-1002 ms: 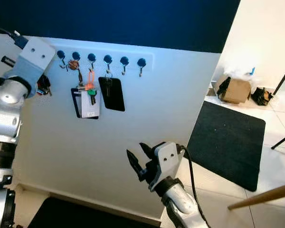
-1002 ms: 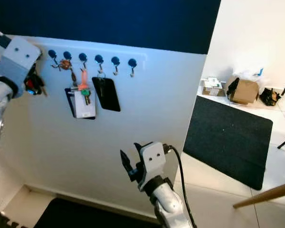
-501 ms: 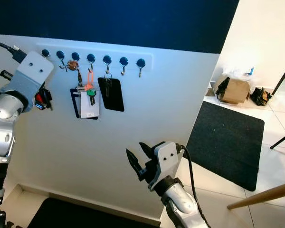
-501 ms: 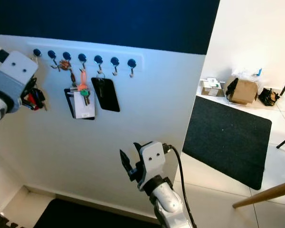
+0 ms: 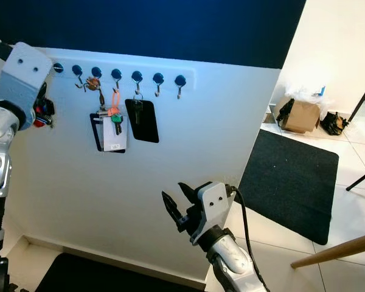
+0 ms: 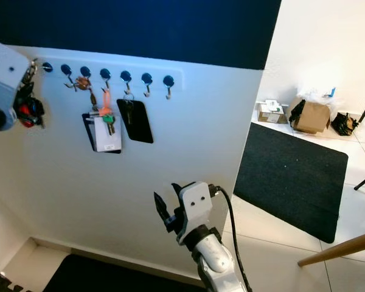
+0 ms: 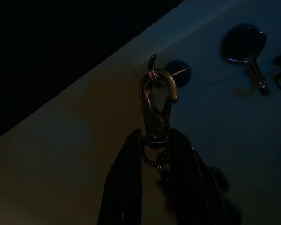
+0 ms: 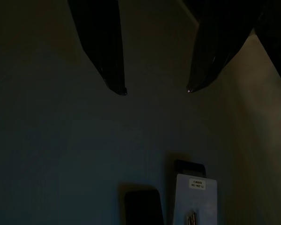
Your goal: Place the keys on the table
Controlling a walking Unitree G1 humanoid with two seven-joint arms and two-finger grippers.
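Observation:
The keys (image 5: 42, 113) are a dark bunch with a red tag on a metal snap clip (image 7: 156, 101). They hang at the far left of the wall's hook rail (image 5: 128, 75). My left gripper (image 7: 154, 137) is shut on the ring under the clip. The clip's top touches the thin wire of the leftmost hook (image 7: 176, 71). In the eye views the left wrist housing (image 5: 23, 72) covers the fingers. My right gripper (image 5: 175, 198) is held low before the white wall, open and holding nothing, its fingertips (image 8: 118, 89) apart.
Further hooks hold a brown charm (image 5: 93, 83), a white badge with orange and green keys (image 5: 114, 126) and a black card holder (image 5: 143, 120). A black mat (image 5: 292, 182), a cardboard box (image 5: 302, 114) and a wooden pole (image 5: 334, 250) are to the right.
My left gripper dipped with the keys, then rose and moved left toward the leftmost hook. The right arm has stayed still.

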